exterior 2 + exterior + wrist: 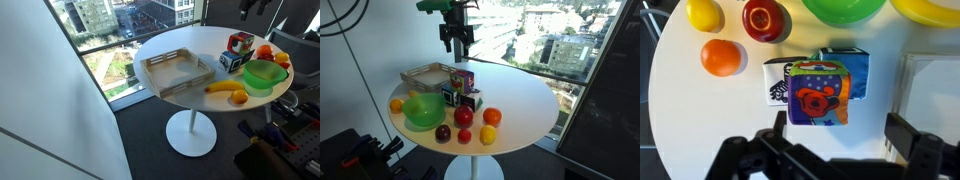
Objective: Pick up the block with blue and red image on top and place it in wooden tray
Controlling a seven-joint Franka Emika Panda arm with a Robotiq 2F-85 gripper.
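The block (820,95) has purple sides and a red-and-blue picture on top. It rests on two black-and-white cubes (778,82) near the table's middle, and shows in both exterior views (463,79) (238,44). My gripper (840,135) is open and empty. It hangs well above the block (456,40), with the block just beyond the fingertips in the wrist view. The wooden tray (426,74) (178,72) lies empty beside the cubes. Its edge shows at the right of the wrist view (910,92).
A green bowl (422,110) (265,74) stands next to the cubes. A banana (228,91), an orange (720,57), a red apple (764,18) and a lemon (704,12) lie around it. The round white table (525,95) stands by a large window.
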